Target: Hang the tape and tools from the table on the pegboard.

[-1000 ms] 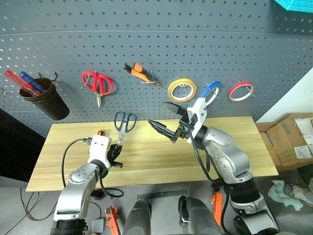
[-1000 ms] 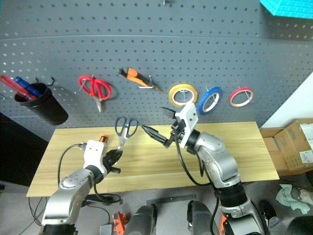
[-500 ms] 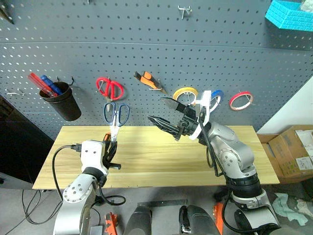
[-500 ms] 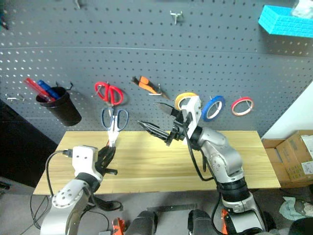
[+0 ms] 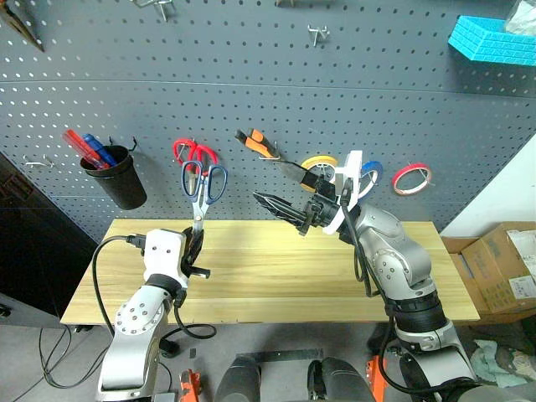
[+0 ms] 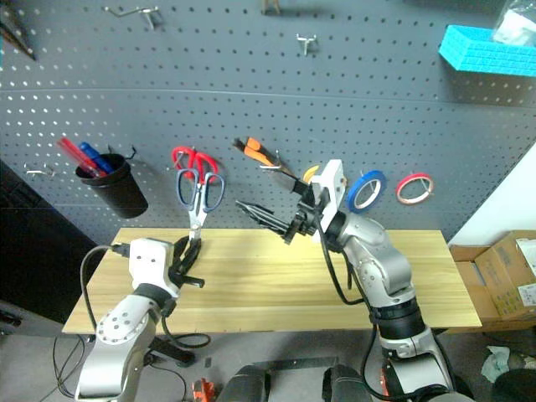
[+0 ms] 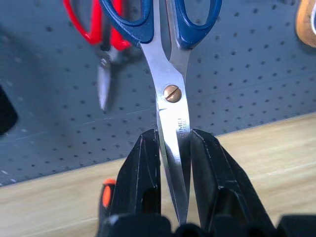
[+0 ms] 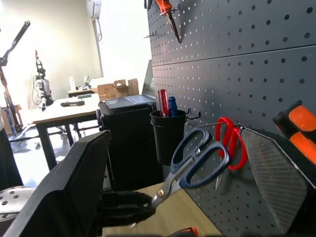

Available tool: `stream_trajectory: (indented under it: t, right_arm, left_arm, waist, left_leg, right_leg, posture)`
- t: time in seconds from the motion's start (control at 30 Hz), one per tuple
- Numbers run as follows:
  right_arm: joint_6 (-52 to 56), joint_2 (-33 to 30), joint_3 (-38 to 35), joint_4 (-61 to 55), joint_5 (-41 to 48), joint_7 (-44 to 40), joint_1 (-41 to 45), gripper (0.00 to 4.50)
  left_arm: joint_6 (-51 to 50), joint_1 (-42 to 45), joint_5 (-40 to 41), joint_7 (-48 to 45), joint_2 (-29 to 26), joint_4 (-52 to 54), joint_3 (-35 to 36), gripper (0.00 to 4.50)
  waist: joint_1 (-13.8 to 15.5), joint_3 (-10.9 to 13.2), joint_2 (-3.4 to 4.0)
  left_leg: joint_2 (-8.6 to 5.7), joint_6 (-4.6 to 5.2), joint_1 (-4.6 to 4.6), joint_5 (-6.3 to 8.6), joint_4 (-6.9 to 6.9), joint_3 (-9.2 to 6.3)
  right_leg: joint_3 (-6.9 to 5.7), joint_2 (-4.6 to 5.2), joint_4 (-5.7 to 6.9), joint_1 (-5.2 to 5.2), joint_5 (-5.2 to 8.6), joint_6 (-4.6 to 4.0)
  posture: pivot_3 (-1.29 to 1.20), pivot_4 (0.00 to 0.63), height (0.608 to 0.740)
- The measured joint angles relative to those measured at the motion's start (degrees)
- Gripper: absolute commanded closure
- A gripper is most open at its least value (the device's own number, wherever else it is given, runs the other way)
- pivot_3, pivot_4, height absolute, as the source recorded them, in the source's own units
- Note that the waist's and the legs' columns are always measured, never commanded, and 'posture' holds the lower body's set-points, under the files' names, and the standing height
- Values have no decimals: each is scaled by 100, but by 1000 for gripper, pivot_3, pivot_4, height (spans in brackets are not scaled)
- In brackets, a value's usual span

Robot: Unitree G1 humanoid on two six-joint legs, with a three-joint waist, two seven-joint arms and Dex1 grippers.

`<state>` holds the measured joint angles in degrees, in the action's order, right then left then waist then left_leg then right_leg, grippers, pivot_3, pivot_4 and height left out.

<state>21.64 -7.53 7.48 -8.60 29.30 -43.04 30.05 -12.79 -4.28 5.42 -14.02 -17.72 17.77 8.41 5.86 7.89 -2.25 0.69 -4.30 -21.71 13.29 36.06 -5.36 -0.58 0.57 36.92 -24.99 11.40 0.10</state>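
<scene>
My left gripper (image 5: 194, 247) is shut on the blades of the dark blue-handled scissors (image 5: 201, 188), which stand upright with handles up, close in front of the pegboard (image 5: 251, 84) beside the red scissors (image 5: 194, 152). My right gripper (image 5: 281, 189) hangs open and empty over the table (image 5: 335, 268), pointing left. The orange-and-black pliers (image 5: 255, 142) hang on a hook. The blue tape (image 6: 365, 191) hangs between a yellow roll (image 5: 318, 162) and a red roll (image 5: 412, 177). An orange screwdriver end (image 7: 106, 193) lies on the table by my left fingers.
A black cup (image 5: 117, 176) with pens hangs at the pegboard's left. Bare hooks (image 5: 316, 33) sit higher up. A turquoise basket (image 5: 494, 38) is mounted top right. Cardboard boxes (image 5: 502, 268) stand on the floor to the right of the table.
My left gripper has raised the blue scissors from above the table up toward the pegboard, blades turning upright. The camera has tilted upward. The right gripper stays open, and has risen somewhat.
</scene>
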Motion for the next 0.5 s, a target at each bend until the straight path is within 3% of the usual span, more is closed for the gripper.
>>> stream_trajectory:
  t: [0.4,0.5]
  right_arm:
    - [-102,-6,-6,2,-103,98,-1,0]
    - [-109,-7,-6,7,-104,117,-1,0]
  left_arm:
    - [323,236,-82,88,-38,-245,83,3957]
    - [316,236,-52,84,-38,-275,102,3957]
  waist:
    - [27,-100,2]
    - [27,-102,4]
  left_leg:
    - [0,0,14,0,0,5]
    - [2,1,57,1,-3,5]
  right_leg:
    - [4,-1,0,13,-2,-1]
    - [3,-3,-6,61,3,-6]
  posture:
    - [255,26,740]
    - [254,25,740]
